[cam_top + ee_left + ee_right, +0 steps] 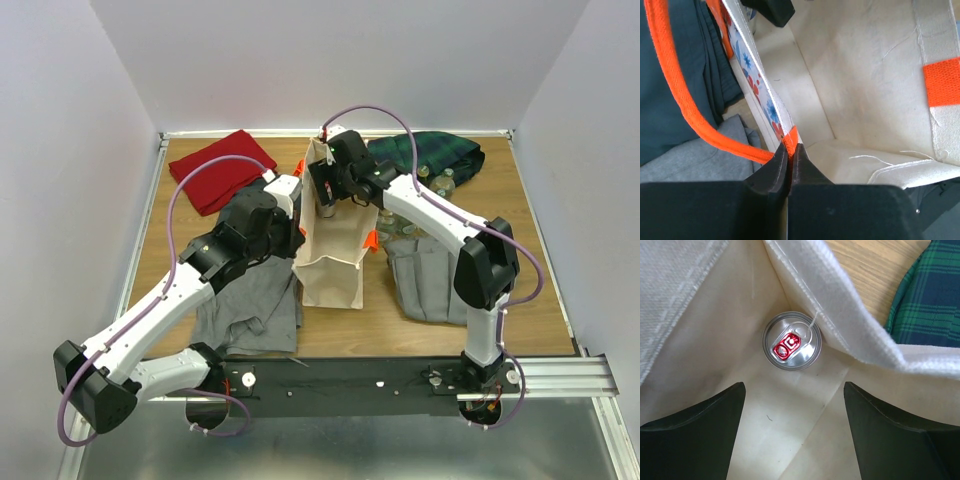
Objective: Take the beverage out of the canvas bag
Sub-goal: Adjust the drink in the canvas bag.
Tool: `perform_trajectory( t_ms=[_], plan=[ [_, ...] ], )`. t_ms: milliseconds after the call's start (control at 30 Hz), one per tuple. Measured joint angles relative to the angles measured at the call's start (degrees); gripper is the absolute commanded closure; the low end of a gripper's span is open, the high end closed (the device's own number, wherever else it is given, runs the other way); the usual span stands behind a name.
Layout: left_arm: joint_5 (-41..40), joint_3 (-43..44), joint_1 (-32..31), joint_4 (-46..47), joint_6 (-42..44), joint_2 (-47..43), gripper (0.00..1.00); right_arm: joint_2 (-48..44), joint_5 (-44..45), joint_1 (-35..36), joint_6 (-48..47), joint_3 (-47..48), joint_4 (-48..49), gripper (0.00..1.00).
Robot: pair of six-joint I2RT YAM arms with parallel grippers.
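The beige canvas bag (333, 262) stands open in the middle of the table. A silver beverage can with a red tab (792, 347) stands upright on the bag's floor, close to a wall. My right gripper (795, 407) is open above the bag's far end (325, 197), pointing down into it, the can ahead of its fingers (705, 427) and untouched. My left gripper (790, 147) is shut on the bag's left rim, where the orange handle (682, 105) is stitched on, and holds that side (299, 233). The bag's inside (865, 75) shows beyond it.
A red cloth (220, 168) lies at the back left. Grey garments lie left (250, 312) and right (425, 275) of the bag. A dark plaid cloth (432, 155) and some bottles (442, 184) are at the back right. A metal rail (400, 378) runs along the near edge.
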Motion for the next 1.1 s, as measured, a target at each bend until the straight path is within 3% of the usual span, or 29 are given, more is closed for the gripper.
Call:
perform_trajectory(
  t_ms=[667, 1100],
  plan=[
    [-1.4, 1.5, 0.0, -2.5, 0.0, 0.3, 1.0, 0.0, 0.9, 0.0, 2.1, -5.6, 5.7, 0.03],
    [-1.4, 1.5, 0.0, -2.5, -0.1, 0.2, 1.0, -1.7, 2.7, 0.0, 3.1, -13.9, 18.6, 0.02]
  ],
)
